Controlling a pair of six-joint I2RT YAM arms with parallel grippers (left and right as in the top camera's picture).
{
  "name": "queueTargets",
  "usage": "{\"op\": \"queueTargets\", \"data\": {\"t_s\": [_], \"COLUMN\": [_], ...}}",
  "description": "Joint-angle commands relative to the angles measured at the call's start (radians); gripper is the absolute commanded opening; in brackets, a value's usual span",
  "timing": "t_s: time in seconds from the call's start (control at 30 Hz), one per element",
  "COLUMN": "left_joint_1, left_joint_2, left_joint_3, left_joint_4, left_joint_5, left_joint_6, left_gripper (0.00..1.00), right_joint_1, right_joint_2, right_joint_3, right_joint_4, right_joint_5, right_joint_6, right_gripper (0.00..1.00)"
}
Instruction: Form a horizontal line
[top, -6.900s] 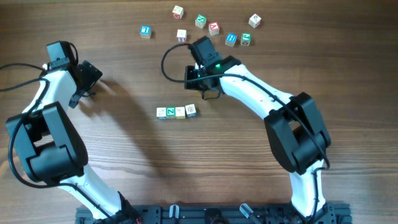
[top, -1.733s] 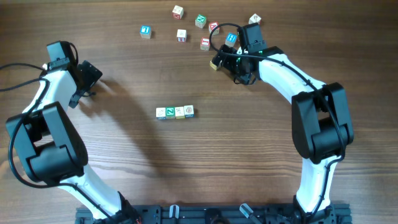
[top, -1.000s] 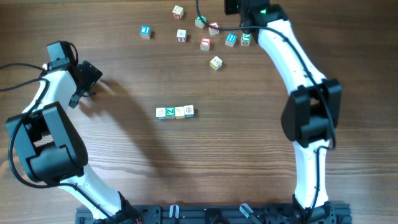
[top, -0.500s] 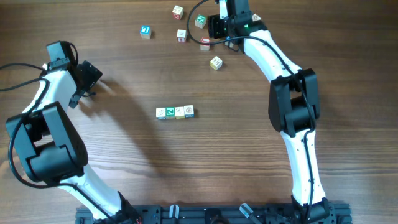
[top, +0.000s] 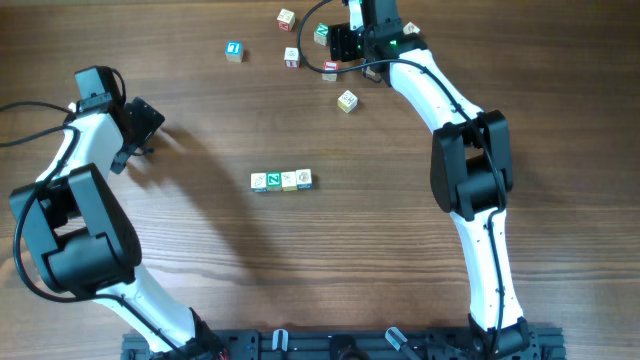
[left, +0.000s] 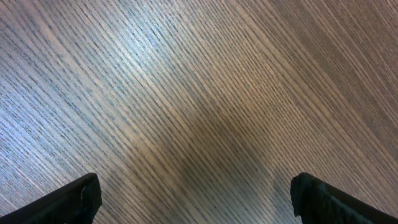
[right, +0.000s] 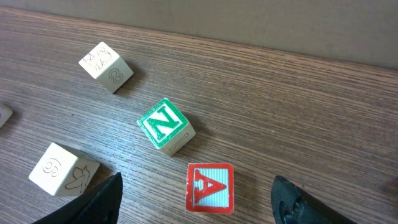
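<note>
The horizontal line (top: 281, 180) is a short straight row of several pale letter cubes touching side to side at mid-table. My right gripper (top: 343, 46) hovers far behind it among the loose cubes and is open. In the right wrist view a red A cube (right: 210, 188) lies flat on the wood between its fingers (right: 102, 200), untouched. A green N cube (right: 165, 126) sits just beyond it. My left gripper (top: 141, 128) is at the far left, open over bare wood (left: 199, 124), its fingers (left: 74, 202) wide apart.
Loose cubes lie along the back: a white 8 cube (right: 106, 67), a cream cube (right: 62, 169), a blue cube (top: 233, 50), a red cube (top: 330, 69) and a cream cube (top: 347, 100) nearer the row. The right arm's cable loops over them.
The right arm swung from the table's far edge down and left over the loose cubes, and its jaws widened. The row and the left arm have not moved.
</note>
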Motion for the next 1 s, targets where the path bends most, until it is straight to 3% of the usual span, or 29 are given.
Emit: {"op": "queueTargets", "data": {"t_s": [0.0, 0.97], "left_joint_1": [0.004, 0.004], "left_joint_2": [0.003, 0.003], "left_joint_3": [0.003, 0.003], "left_joint_4": [0.000, 0.000], "left_joint_5": [-0.006, -0.006], "left_joint_6": [0.005, 0.005], "left_gripper": [1.00, 1.00], "right_joint_1": [0.002, 0.004], "right_joint_2": [0.026, 0.026], "right_joint_3": [0.002, 0.002], "right_joint_4": [-0.013, -0.039], "right_joint_5": [-0.019, -0.019], "right_joint_6": [-0.005, -0.005], "right_gripper": [0.77, 0.79]}}
